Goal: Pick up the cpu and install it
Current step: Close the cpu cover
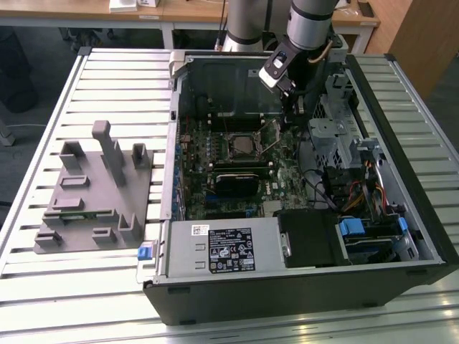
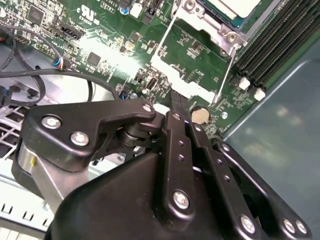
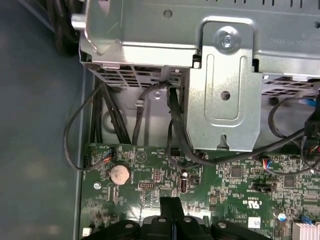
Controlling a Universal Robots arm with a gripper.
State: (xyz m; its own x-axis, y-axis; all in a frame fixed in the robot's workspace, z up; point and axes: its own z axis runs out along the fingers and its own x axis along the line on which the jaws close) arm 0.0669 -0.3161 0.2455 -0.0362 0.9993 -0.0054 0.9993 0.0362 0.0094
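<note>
My gripper (image 2: 176, 97) hangs low over the motherboard (image 3: 230, 185), fingers pressed together, empty. The cpu (image 2: 240, 7) with its silver-white top sits, I think, in the socket (image 1: 228, 146), at the gripper's eight o'clock in the exterior view.

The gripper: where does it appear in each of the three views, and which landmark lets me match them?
Exterior view: the gripper hangs over the motherboard, to the exterior view's right of the socket.
Second wrist view: the gripper, jaws together, is close beside the round coin battery.
First wrist view: the gripper, jaws together, is over the motherboard, the coin battery a little apart.
Shared landmark: the coin battery, in both wrist views.
</note>
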